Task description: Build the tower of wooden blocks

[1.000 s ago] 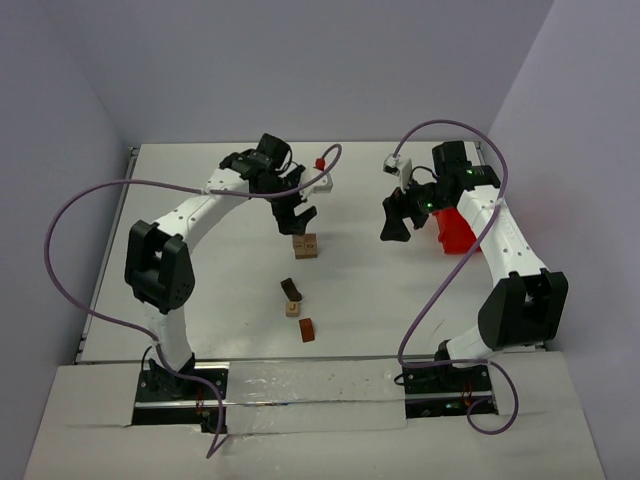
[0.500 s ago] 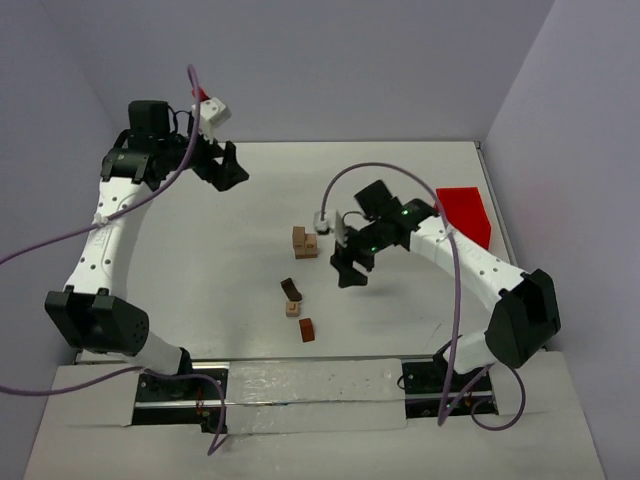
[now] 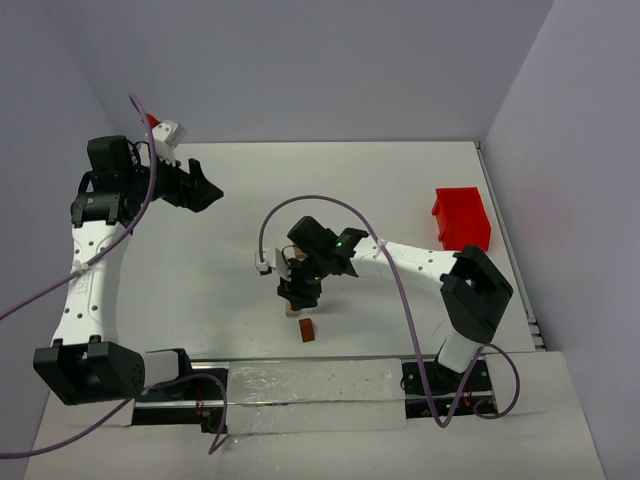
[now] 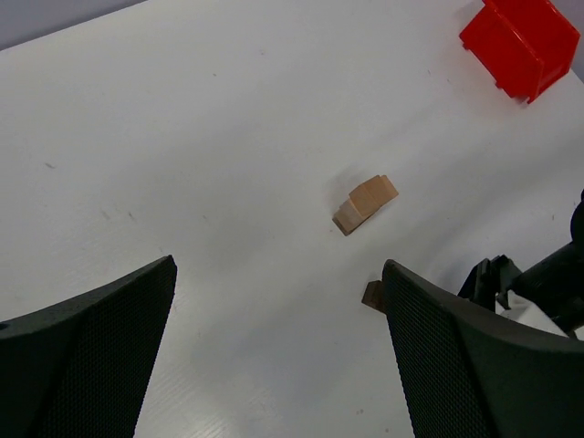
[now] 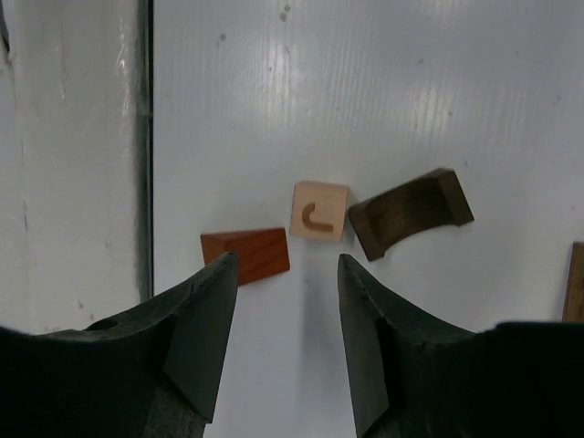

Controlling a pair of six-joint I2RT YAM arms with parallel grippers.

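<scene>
The wood block tower is not one tower. A little stack of tan blocks (image 4: 365, 203) stands near the middle of the tabletop (image 3: 400, 180). Three more small blocks lie flat, closer to the middle of the near edge. One is a tan cube (image 5: 319, 211) with a curved groove like a C on top. Just beside it is a dark brown curved block (image 5: 411, 222). On its other side, near but apart, lies a red-brown wedge (image 5: 245, 255), closest to the near edge.

The right tool (image 5: 285, 265) points down over these three blocks. Its fingers are about half open and hold nothing.

The left tool (image 4: 278, 269) is up over the far left corner, spread wide with nothing in it.

A red bin (image 3: 462, 218) sits by the right edge.
</scene>
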